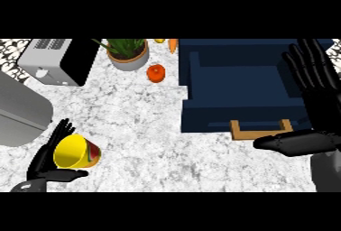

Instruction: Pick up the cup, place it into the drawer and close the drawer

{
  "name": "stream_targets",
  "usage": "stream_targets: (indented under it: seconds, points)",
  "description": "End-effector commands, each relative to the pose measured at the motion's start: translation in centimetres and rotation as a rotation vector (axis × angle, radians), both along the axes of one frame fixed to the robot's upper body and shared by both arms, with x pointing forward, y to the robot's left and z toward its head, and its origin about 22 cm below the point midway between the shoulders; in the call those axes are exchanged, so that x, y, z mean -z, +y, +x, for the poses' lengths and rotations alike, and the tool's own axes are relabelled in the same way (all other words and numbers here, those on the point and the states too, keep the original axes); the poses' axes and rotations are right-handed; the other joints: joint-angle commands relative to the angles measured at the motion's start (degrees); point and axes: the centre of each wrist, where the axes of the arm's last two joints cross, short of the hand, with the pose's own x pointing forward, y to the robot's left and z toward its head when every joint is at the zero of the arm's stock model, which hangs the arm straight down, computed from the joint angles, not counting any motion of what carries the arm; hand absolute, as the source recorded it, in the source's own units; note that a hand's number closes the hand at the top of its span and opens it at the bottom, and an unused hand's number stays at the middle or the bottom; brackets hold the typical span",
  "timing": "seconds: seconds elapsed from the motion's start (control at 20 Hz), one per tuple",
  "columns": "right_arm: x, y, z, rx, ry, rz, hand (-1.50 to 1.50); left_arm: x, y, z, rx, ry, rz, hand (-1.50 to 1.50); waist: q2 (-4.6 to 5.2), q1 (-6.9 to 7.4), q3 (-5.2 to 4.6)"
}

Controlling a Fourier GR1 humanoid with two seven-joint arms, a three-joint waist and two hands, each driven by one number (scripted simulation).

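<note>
At the near left of the white marbled table (140, 117), a yellow cup with a red and green outer wall (75, 152) stands beside the open left robot hand (48, 164), not yet gripped, the fingers and thumb extended around it. The cup is upright, mouth turned toward the view. The dark blue open drawer with a wooden handle (240, 90) lies to the right and farther off, so a rightward carry is called for. Over the drawer's right edge, the right robot hand (313, 99) is held open, fingers straight.
</note>
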Motion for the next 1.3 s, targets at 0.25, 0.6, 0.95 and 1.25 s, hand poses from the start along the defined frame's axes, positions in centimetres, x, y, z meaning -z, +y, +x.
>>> stream_targets:
  seconds: [0.25, 0.6, 0.95, 1.25]
  points:
    - [0.4, -0.6, -0.2, -0.005, -0.014, -0.028, -1.5, 1.1, -1.2, -0.3, 0.077, -0.106, -0.091, -1.5, 0.13, -0.28, -0.06]
    - [0.5, 0.2, 0.0, -0.011, 0.015, -0.025, -1.5, 1.4, -3.4, 0.9, 0.106, -0.101, -0.144, -1.5, 0.17, -0.23, -0.04]
    - [0.5, -1.6, 0.1, 0.014, 0.01, -0.015, -1.5, 0.8, -4.8, 2.5, 0.207, -0.202, -0.229, 1.5, 0.01, -0.09, -0.01]
    - [-1.3, -0.5, -0.4, -0.014, 0.01, -0.024, -1.5, -0.4, -4.1, 3.6, 0.006, -0.396, 0.022, 1.5, 0.01, -0.6, -0.1]
